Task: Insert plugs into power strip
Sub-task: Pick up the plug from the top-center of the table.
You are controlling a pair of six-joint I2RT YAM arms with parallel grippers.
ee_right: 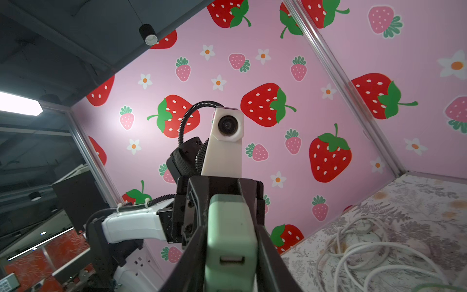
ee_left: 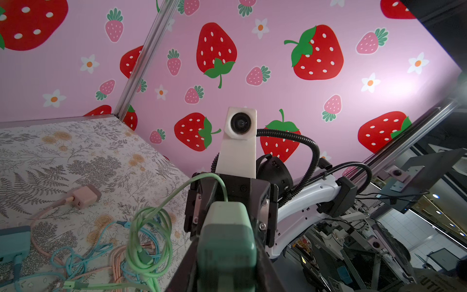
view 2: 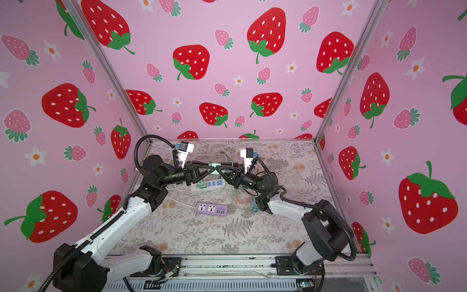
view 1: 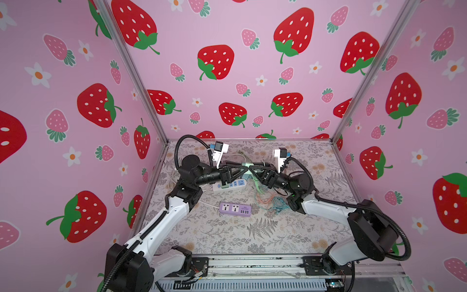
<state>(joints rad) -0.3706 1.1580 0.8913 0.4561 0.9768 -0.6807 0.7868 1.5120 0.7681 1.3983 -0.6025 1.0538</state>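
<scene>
Pinching mint plug (ee_right: pixel 230 227) between left fingers (ee_left: pixel 184 275) and right fingers (ee_right: pixel 270 263).

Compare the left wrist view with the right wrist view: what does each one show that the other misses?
Only the left wrist view shows a peach-pink plug lying on the table and a tangle of green, teal and pink cables. Only the right wrist view shows the coiled white cords and a port on the face of the mint green plug. Both show that mint green plug pinched between the left gripper and the right gripper.
</scene>
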